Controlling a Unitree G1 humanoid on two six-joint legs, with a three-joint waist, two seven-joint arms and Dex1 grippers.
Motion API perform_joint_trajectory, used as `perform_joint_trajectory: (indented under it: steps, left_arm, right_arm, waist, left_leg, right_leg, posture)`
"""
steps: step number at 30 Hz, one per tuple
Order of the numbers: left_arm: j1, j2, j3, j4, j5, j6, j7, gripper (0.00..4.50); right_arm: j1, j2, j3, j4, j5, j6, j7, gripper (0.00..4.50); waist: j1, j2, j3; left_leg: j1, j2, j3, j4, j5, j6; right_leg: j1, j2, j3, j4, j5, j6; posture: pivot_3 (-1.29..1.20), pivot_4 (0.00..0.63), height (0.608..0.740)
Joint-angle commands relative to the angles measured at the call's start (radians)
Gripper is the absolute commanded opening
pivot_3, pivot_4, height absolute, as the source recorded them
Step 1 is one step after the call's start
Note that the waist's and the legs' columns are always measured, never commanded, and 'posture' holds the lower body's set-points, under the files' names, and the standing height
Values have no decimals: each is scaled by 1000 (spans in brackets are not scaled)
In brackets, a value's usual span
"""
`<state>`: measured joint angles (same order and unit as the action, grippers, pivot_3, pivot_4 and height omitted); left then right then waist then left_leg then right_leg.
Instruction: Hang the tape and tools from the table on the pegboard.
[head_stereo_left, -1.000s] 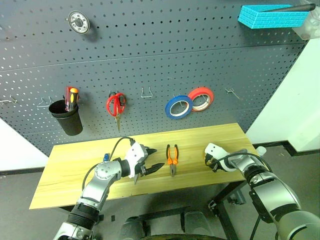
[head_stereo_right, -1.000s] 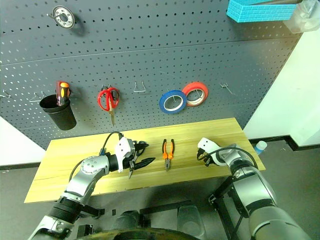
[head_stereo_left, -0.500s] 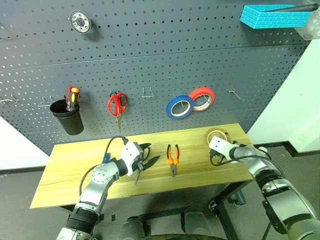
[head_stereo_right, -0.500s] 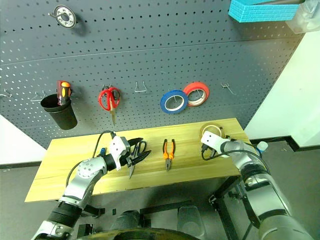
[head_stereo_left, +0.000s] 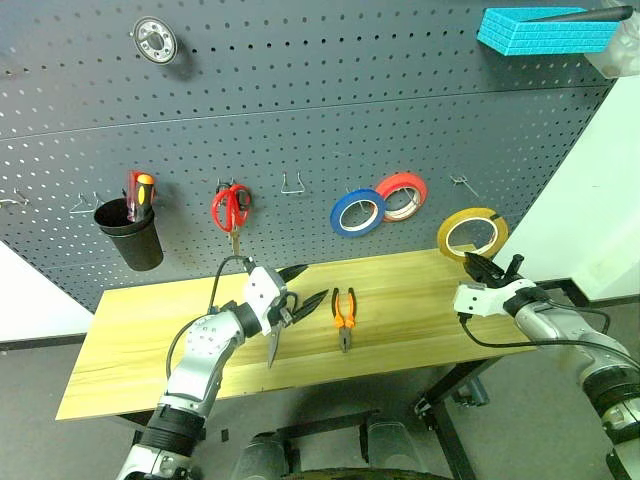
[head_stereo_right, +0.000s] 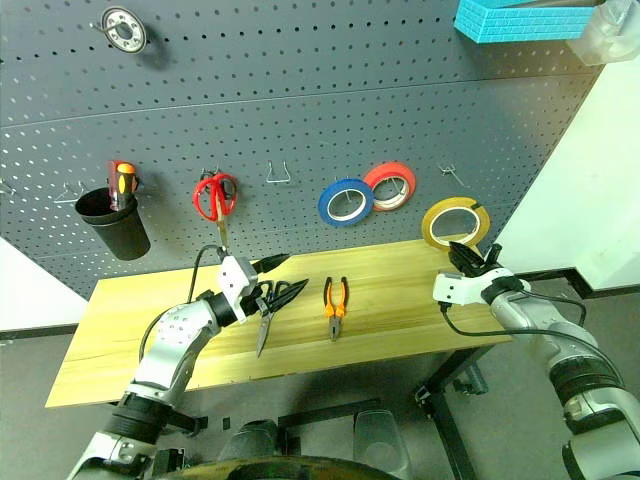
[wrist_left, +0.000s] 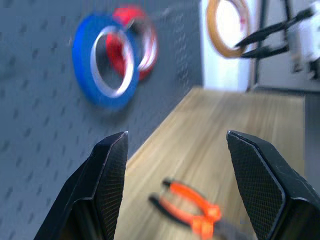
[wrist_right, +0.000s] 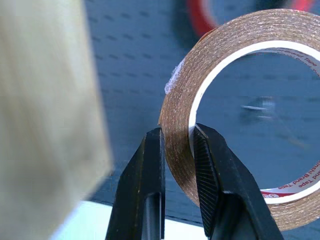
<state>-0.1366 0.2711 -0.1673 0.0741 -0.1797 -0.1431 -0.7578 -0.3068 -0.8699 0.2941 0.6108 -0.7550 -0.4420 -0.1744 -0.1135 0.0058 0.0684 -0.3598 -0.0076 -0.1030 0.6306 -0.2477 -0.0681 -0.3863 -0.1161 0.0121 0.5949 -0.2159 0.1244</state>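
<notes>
Jaws of the right gripper (wrist_right: 177, 142) are clamped on the yellow tape (head_stereo_left: 472, 233), held upright above the worktop (head_stereo_left: 150, 340); the left gripper's (wrist_left: 177, 145) are spread wide, empty.

A black cup (head_stereo_left: 134, 236) hangs far left, holding a red-and-orange screwdriver (head_stereo_left: 141, 193). Red scissors (head_stereo_left: 231, 209), a blue roll (head_stereo_left: 357, 214) and a red roll (head_stereo_left: 404, 196) hang to its right.

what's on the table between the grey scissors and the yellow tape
The orange-handled pliers lie between the scissors and the tape, seen in both eye views.

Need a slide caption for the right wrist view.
Right gripper pinching the yellow tape roll in front of the pegboard.
</notes>
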Motion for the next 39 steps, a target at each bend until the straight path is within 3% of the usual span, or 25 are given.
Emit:
perform_joint_trajectory:
  steps: [1, 13, 22, 30, 34, 39]
  left_arm:
    - [-62, -8, -18, -24, -10, -14, -28, 3279]
    - [-149, -60, -74, 7, -21, 56, -92, 3279]
    - [-149, -119, -40, -3, -37, 44, -17, 3279]
    - [-127, -117, -34, -4, -34, 35, 10, 3279]
    - [-117, -105, -22, -2, -33, 30, 19, 3279]
    - [-96, -46, 31, 21, -23, 24, 41, 3279]
  right_arm:
    - [-91, -24, -18, 19, -21, -14, -51, 480]
    - [-446, 86, 73, 455, 26, -132, 155, 480]
    - [-555, 158, 110, 610, 36, -149, 216, 480]
    - [-539, 142, 119, 592, 40, -174, 197, 3108]
    - [-484, 118, 116, 514, 62, -246, 204, 3108]
    - [-293, 143, 86, 282, 272, -315, 495, 3108]
  waist:
    - [-11, 0, 0]
    - [-38, -2, 1]
    - [-41, -2, 1]
    - [-40, -2, 1]
    - [-40, -2, 1]
    - [-43, -2, 1]
  left_leg:
    - [0, 0, 1, 0, 0, 0]
    - [3, -1, 2, -2, 0, 1]
    - [5, -1, 2, -1, 0, 2]
    - [5, -1, 2, -1, 0, 2]
    - [5, -1, 2, -1, 0, 2]
    - [5, -1, 2, -2, 0, 2]
  right_leg:
    - [0, 0, 1, 0, 0, 0]
    - [2, 1, 5, 0, 0, 0]
    - [3, 1, 6, 2, 0, 0]
    - [3, 1, 7, 1, 0, 0]
    - [3, 1, 7, 1, 0, 0]
    - [3, 2, 7, 1, 0, 1]
  posture:
    - [-149, 0, 738]
    - [-140, 0, 738]
    - [-119, 0, 738]
    - [-116, 0, 738]
    - [-121, 0, 738]
    - [-148, 0, 738]
